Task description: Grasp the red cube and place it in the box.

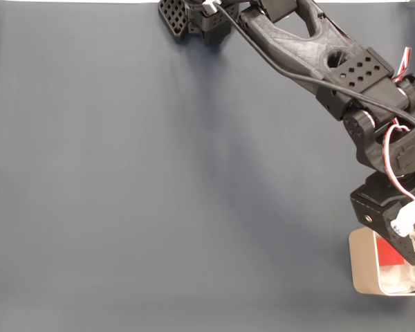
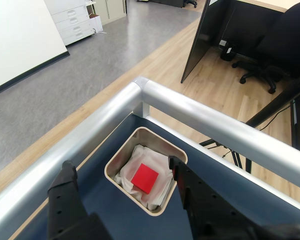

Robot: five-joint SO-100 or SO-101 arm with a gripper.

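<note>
Inside the box (image 2: 121, 159), the red cube (image 2: 144, 178) is lying on crumpled white lining (image 2: 133, 168), its flat, matte top face turned toward the wrist camera and tilted like a diamond. Nothing is touching the cube; white material is showing around it on every side. The beige container, thin-walled with rounded corners, is sitting on the dark blue table surface (image 2: 230, 175) close to a corner of the silver metal rail (image 2: 200, 112). Above it, the gripper (image 2: 123, 176) is hanging with its two black fingers spread wide, one to each side of the box in the wrist view, holding nothing. From the fixed view, the black arm (image 1: 311, 48) is reaching down from the top edge to the lower right, where the gripper (image 1: 409, 243) is partly covering the box (image 1: 363, 266) and a strip of red cube (image 1: 386, 252) is peeking out beneath it. Beyond the rail, wooden flooring (image 2: 225, 85) and an office chair (image 2: 275, 45) are showing.
</note>
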